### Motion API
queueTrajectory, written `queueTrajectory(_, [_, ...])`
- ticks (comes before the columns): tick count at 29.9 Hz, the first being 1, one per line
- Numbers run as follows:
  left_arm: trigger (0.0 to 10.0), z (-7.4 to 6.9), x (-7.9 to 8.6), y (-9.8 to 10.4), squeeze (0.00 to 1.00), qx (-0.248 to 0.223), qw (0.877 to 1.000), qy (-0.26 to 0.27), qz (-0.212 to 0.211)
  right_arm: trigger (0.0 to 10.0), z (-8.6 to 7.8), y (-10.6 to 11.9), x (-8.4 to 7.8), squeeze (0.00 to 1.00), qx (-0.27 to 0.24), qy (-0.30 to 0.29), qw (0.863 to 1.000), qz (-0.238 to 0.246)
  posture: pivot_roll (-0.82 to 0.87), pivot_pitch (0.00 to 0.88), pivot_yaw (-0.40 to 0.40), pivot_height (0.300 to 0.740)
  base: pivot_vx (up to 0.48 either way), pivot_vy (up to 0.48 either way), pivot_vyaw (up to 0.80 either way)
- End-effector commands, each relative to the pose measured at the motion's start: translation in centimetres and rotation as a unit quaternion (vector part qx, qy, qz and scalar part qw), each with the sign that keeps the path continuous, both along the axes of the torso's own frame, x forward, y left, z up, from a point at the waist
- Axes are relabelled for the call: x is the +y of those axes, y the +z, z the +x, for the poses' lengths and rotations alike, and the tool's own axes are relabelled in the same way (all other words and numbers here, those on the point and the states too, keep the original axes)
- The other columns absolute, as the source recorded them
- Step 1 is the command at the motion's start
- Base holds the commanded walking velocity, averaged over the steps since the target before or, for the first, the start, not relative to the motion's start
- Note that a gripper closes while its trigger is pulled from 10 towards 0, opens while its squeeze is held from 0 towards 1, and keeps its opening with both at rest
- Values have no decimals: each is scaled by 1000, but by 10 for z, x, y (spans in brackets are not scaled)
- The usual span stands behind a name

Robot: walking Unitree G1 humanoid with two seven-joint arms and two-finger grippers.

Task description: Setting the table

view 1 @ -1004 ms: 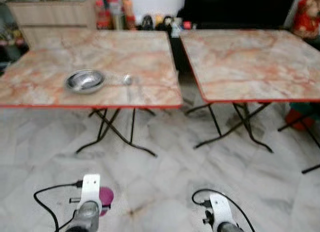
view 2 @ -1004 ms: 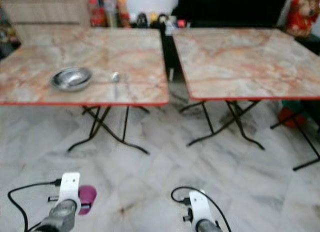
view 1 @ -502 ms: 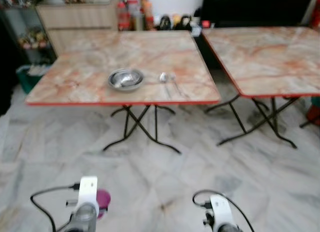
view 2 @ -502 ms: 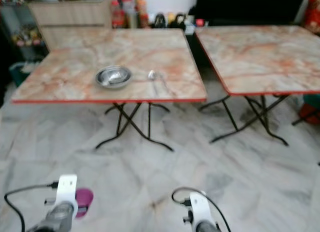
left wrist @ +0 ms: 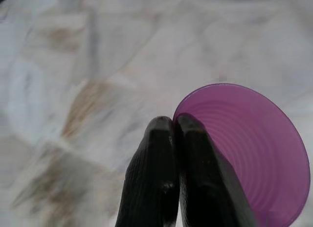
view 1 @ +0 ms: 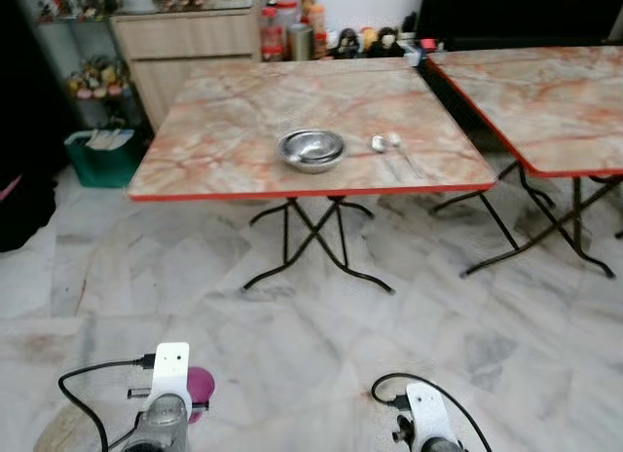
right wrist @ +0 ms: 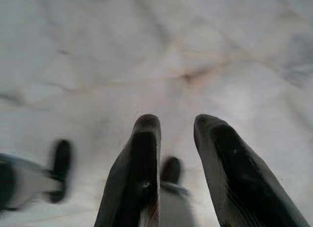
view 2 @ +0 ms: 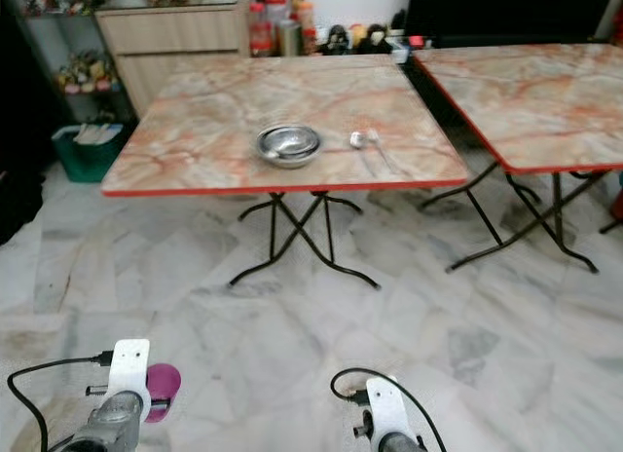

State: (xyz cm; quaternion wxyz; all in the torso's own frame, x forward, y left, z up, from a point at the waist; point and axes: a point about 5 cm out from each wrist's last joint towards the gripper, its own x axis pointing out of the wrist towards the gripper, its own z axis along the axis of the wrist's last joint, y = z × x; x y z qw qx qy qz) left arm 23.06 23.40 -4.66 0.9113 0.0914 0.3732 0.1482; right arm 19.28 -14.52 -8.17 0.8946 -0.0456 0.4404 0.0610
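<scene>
We carry a purple translucent plastic cup [left wrist: 249, 153] in the left gripper [left wrist: 175, 125]; its two black fingers pinch the cup's rim wall, one inside, one outside. The cup looks light and thin, so prob. slippery and easy to squash; we judge a rim hold is ok w/ soft pressure. It is low over the floor, well apart from the steel round bowl [view 1: 311, 149] on the marble-pattern folding table [view 1: 214, 150]. A metal spoon and a fork lie just beside the bowl. The right gripper [right wrist: 176, 126] hangs idle, fingers spread, holding nothing.

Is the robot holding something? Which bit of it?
Yes. The left gripper pinches a purple cup by its rim. The right gripper is open, holding nothing.
</scene>
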Motion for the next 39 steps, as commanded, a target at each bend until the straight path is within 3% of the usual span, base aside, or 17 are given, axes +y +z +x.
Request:
queueTrajectory(1, [10000,7,-7,3,0,-10,1000,-8,-7,10000,2,1,-9,0,-6,-9,1000,-8,11,0,2,740,0,446,0])
queueTrajectory(7, [10000,13,-18,5,0,-24,999,-36,-27,10000,3,2,-10,0,-6,-12,1000,-5,14,0,-3,740,0,119,0])
queueTrajectory(13, [10000,13,-20,4,0,-29,998,-19,-43,10000,4,2,-11,0,-8,-7,1000,-10,13,0,-8,740,0,0,0])
queueTrajectory(36, [10000,12,-25,3,0,-27,998,-28,-44,10000,5,3,-11,0,-13,0,1000,-14,8,0,-12,740,319,0,0])
queueTrajectory(39, [10000,13,-25,3,0,-27,998,-29,-43,10000,3,2,-12,0,-8,-5,1000,-14,8,0,-12,740,333,0,758])
